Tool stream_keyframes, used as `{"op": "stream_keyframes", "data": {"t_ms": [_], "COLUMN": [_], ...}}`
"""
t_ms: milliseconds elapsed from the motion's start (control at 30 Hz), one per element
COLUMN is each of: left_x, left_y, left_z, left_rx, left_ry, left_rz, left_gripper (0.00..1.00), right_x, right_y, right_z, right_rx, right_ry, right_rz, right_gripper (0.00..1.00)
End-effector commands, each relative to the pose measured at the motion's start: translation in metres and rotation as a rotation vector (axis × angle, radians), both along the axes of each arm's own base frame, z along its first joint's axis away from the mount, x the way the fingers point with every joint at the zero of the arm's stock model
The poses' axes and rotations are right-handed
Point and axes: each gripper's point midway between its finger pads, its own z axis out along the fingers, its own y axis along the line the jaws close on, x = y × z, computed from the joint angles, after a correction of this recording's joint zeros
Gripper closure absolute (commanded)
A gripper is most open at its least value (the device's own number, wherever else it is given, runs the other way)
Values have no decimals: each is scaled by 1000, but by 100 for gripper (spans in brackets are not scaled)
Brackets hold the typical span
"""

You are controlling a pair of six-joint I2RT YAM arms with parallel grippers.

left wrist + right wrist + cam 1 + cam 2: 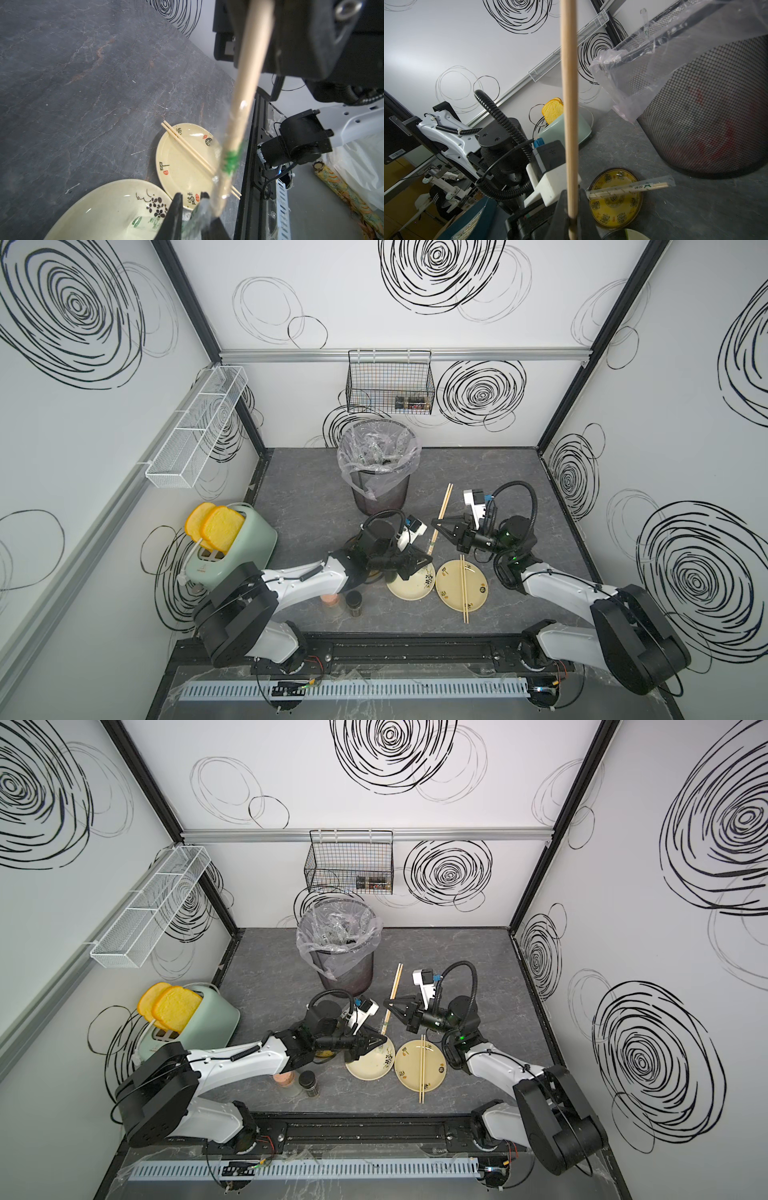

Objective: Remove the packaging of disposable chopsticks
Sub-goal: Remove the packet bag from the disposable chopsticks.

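A pair of disposable chopsticks [445, 497] hangs tilted above the table beside the bin. My right gripper [434, 523] is shut on the pair near its middle, and the right wrist view shows the sticks [569, 104] pinched between the jaws [571, 192]. The clear packaging [230, 160], printed green, still covers the lower end. My left gripper [191, 197] is closing on the sleeve's free end, just over the flowered cream plate [409, 588]. A bare pair [463, 593] lies across the other cream plate [478, 590]. Another wrapped pair [631, 188] rests on a yellow plate [614, 209].
A mesh trash bin [380, 493] with a crinkled clear liner stands behind the arms. At the left stands a green toaster [245, 543] with toast in it, and two small jars [353, 603] sit under the left arm. A black wire basket [390, 383] and a white shelf [195, 427] hang on the walls.
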Motion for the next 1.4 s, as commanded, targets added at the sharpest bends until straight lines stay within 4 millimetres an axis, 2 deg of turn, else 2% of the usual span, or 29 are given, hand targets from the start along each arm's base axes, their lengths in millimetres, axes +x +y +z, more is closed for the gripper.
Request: {"op": "stream_keyframes", "data": {"t_ms": [0, 200, 467, 900, 1100, 1367], "left_x": [5, -1, -6, -12, -9, -2], "left_y": [0, 5, 11, 28, 38, 52], "left_z": [9, 1, -2, 10, 17, 37], "left_rx": [-14, -1, 4, -15, -13, -20], "left_ry": [-33, -16, -4, -35, -51, -92], "left_rz": [2, 2, 7, 32, 56, 94], "left_gripper": [81, 86, 100, 100, 100, 100], "right_x": [-4, -4, -2, 3, 6, 11], "right_y": [1, 0, 0, 0, 1, 0], "right_z": [6, 7, 4, -3, -8, -14], "right_rx": [16, 15, 10, -1, -6, -21], "right_ry": [-35, -38, -35, -21, -5, 2], "right_rz": [15, 5, -5, -23, -29, -58], "right_gripper": [100, 100, 100, 100, 100, 100]}}
